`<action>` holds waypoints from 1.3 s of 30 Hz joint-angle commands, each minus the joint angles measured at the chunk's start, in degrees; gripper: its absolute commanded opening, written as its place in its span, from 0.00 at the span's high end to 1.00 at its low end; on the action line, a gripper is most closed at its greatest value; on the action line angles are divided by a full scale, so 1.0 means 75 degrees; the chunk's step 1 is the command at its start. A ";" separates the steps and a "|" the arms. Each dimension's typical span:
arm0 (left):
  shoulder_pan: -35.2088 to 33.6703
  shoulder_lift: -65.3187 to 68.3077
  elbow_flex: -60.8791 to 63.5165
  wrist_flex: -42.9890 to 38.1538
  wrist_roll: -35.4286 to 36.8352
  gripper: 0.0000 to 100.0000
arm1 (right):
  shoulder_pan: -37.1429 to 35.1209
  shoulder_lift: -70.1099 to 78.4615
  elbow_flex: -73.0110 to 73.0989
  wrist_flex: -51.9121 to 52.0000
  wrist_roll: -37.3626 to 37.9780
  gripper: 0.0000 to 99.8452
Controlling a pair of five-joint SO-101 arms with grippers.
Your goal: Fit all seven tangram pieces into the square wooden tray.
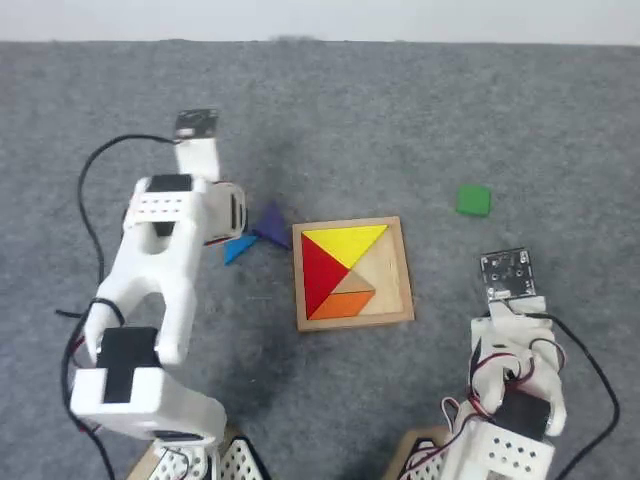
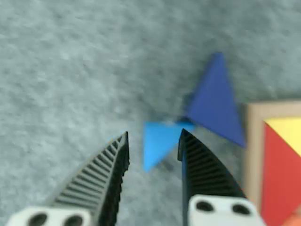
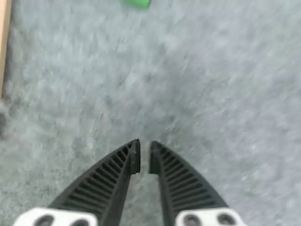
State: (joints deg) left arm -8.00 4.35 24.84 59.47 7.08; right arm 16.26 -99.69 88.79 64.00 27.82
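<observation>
Tangram tray (image 1: pixel 406 272), square, pale wood, is sitting on grey carpet (image 1: pixel 400 120) near the middle of the table, between the two arms. Three coloured pieces are lying inside it: a yellow triangle (image 1: pixel 345 243) along the far edge, a red triangle (image 1: pixel 317 275) along the side nearer the left arm, and an orange piece (image 1: pixel 340 305) at the near edge. The remaining floor of the tray is showing as bare wood tones; cannot tell whether a plain piece is lying there.

Two pieces are lying on the carpet just outside the tray on the left arm's side: a dark blue triangle (image 1: pixel 270 225) near the tray's far corner, and a light blue triangle (image 1: pixel 238 248) touching or almost touching it. A green piece (image 1: pixel 473 200) is lying well apart, beyond the tray on the right arm's side.

Left gripper (image 2: pixel 154 135) is hanging low over the carpet, jaws standing apart, with the light blue triangle (image 2: pixel 160 141) lying between the fingertips and the dark blue triangle (image 2: pixel 214 101) just beyond. Tray rim (image 2: pixel 254 155) is showing beside them.

Right gripper (image 3: pixel 144 143) is pointing at bare carpet, jaws drawn together to a thin slit, holding nothing. The green piece (image 3: pixel 136 3) is lying far ahead of it.
</observation>
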 commanded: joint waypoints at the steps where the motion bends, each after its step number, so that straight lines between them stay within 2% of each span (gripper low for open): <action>1: -0.0270 -0.0023 0.0193 -0.1008 0.0152 0.83 | 0.0041 0.1495 -0.1512 -0.0428 0.0059 0.90; 4: -0.0258 -0.0012 0.0193 -0.1008 0.0152 0.83 | 0.0029 0.3686 -0.3235 -0.0615 -0.0211 0.90; 8: -0.0305 -0.0012 0.0182 -0.1032 0.0117 0.83 | -0.0287 0.7555 -0.6400 0.0111 -0.0856 0.89; 12: -0.0305 -0.0012 0.0205 -0.1032 0.0117 0.83 | -0.1119 1.1012 -0.9377 0.1014 -0.1125 0.80; 18: -0.0316 -0.0012 0.0193 -0.1032 0.0105 0.83 | -0.2186 1.4634 -1.2823 0.2022 -0.1371 0.68; 25: -0.0316 -0.0012 0.0182 -0.1032 -0.0082 0.83 | -0.2338 1.7541 -1.5613 0.2151 -0.2801 0.68; 35: -0.0316 -0.0012 0.0170 -0.1032 -0.0141 0.83 | -0.2198 2.0120 -1.8098 0.2210 -0.3458 0.68; 39: -0.0305 -0.0012 0.0158 -0.1043 -0.0141 0.83 | -0.2186 2.0378 -1.8168 0.2503 -0.3528 0.80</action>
State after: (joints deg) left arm -10.02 4.70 26.95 52.97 7.16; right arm -0.79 54.07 -44.04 79.65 2.59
